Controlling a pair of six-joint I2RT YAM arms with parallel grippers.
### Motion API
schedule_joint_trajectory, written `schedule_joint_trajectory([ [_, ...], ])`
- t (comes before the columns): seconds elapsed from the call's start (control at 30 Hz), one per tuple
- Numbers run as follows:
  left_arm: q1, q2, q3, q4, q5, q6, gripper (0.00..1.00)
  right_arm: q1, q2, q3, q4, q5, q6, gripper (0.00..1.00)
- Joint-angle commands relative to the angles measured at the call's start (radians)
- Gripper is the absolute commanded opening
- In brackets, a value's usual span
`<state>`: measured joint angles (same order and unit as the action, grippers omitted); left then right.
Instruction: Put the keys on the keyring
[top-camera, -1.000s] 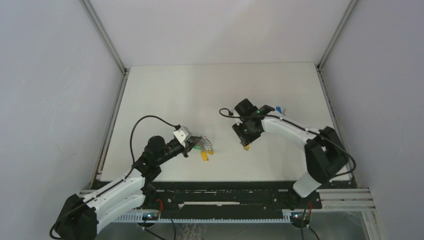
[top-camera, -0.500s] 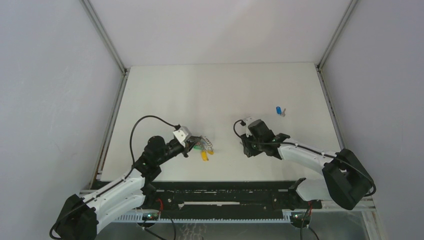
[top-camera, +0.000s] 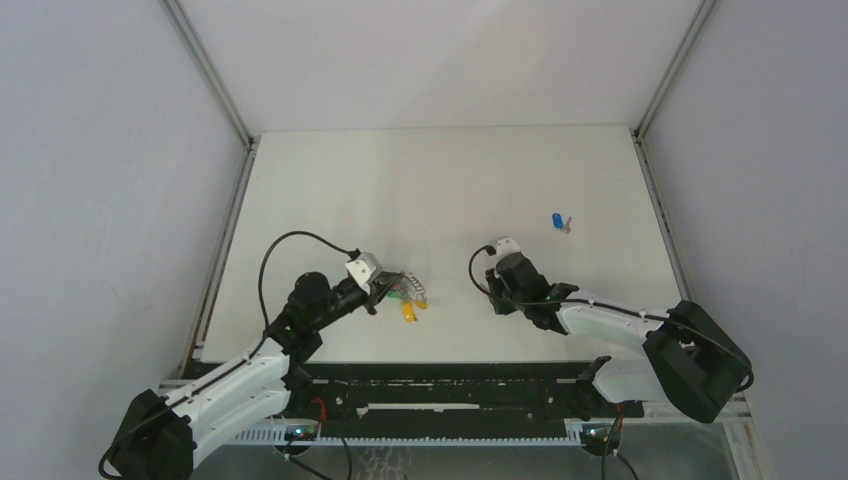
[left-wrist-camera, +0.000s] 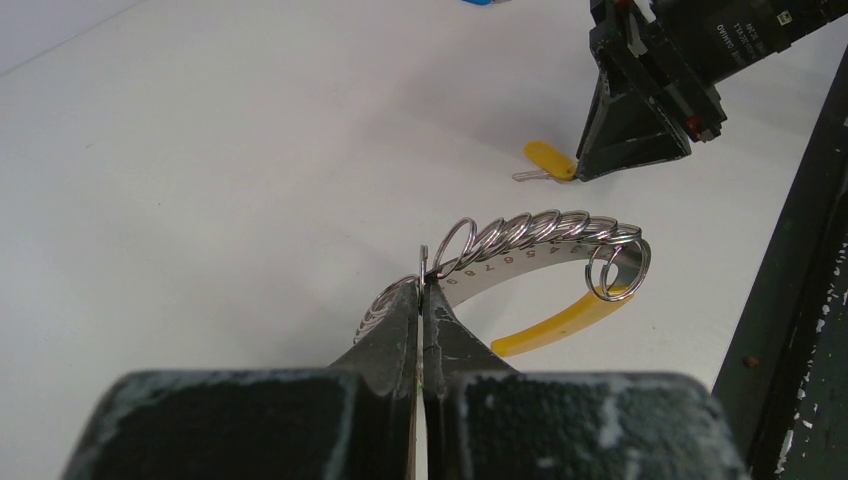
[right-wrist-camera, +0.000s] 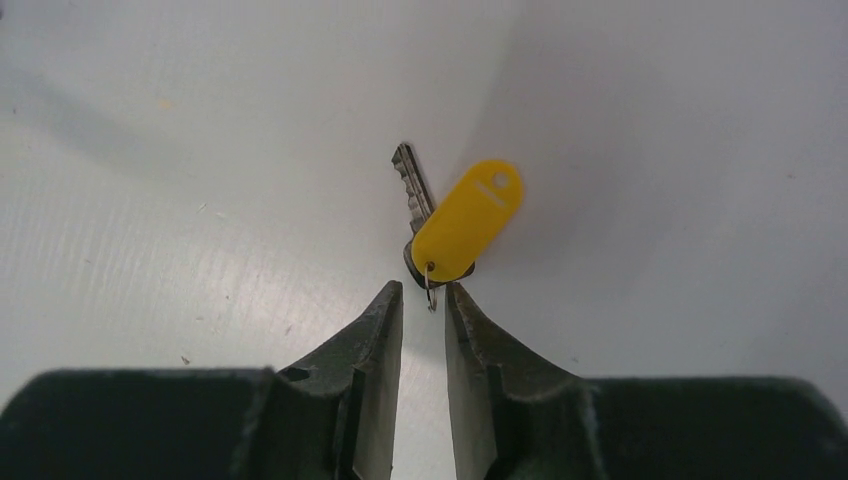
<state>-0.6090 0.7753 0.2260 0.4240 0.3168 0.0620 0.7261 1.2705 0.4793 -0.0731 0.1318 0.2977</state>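
- Black jaws of the right gripper (right-wrist-camera: 423, 297) were seen standing narrowly apart, low over the table (right-wrist-camera: 200, 150). The thin wire loop of the yellow key (right-wrist-camera: 467, 222) sat in the gap at their tips. Whether the loop was already pinched could not be told.
- The yellow key was found lying flat on the white surface just beyond those tips, its silver blade half covered by its plastic tag.
- The yellow key was judged light, stiff and very small. The flat metal blade was thought slick and hard to get under. The tag's thicker edge or the key head was reckoned the better hold, since it would leave the loop free for threading.
- The left gripper (left-wrist-camera: 422, 295) was seen clenched tight on the keyring (left-wrist-camera: 540, 235), gripping a curved row of small silver rings partway along, from which a yellow tag hung.
- The keyring was judged springy and loose-jointed, likely to swing or twist under a push, so a gentle approach was thought necessary.
- The blue key (top-camera: 557, 221) was seen lying farther back on the table, well apart from both grippers and held by neither.
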Motion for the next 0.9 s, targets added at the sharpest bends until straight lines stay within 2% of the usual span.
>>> schedule_joint_trajectory([
  [0.0, -0.006, -0.026, 0.012, 0.071, -0.002, -0.015, 0.00, 0.009, 0.007, -0.002, 0.075, 0.036, 0.027, 0.21],
  [0.2, -0.006, -0.026, 0.012, 0.072, 0.001, -0.014, 0.00, 0.014, 0.019, -0.001, 0.070, 0.035, 0.045, 0.17],
  [0.6, -0.007, -0.030, 0.011, 0.072, 0.004, -0.016, 0.00, 0.030, -0.013, 0.001, 0.019, 0.059, 0.089, 0.17],
  [0.87, -0.008, -0.034, 0.012, 0.072, 0.004, -0.017, 0.00, 0.036, 0.026, 0.021, 0.008, 0.079, 0.091, 0.16],
])
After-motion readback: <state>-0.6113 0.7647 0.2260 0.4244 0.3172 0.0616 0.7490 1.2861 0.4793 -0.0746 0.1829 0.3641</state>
